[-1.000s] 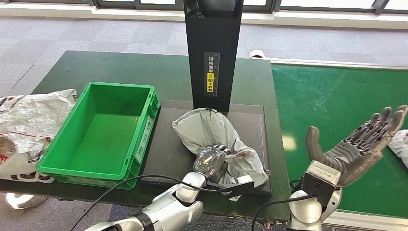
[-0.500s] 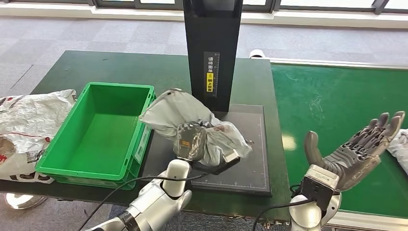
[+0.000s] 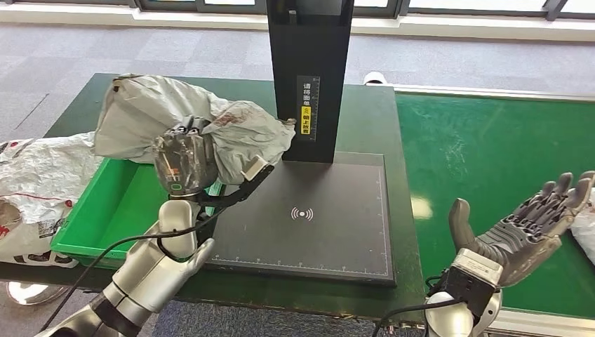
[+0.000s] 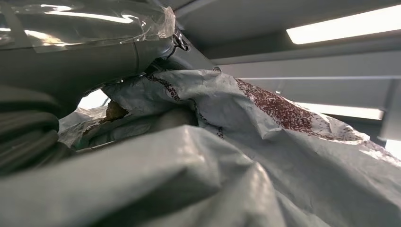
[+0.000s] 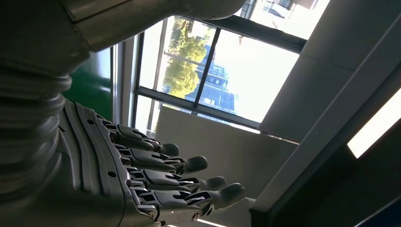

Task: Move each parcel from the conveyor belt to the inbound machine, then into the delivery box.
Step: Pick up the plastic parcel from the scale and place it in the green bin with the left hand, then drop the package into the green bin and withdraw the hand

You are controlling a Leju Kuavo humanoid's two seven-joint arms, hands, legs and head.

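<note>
The left hand point(image 3: 184, 163) grips a crumpled grey plastic parcel point(image 3: 140, 116) and holds it in the air above the far end of the green delivery box point(image 3: 105, 217), clear of the box's rim. The parcel's bulk sits over the box's far end, and a reddish-stained flap reaches toward the black upright post point(image 3: 309, 77) of the inbound machine. The machine's flat black scan plate point(image 3: 309, 225) lies bare just right of the box, showing a small white wireless symbol. In the left wrist view, the parcel point(image 4: 265, 156) presses close against the hand point(image 4: 33, 127). The right hand point(image 3: 523, 225) hovers over the green conveyor belt point(image 3: 477, 147), palm up with fingers spread wide, holding nothing. White crumpled bags point(image 3: 38, 175) lie on the dark table point(image 3: 231, 98) left of the box.
</note>
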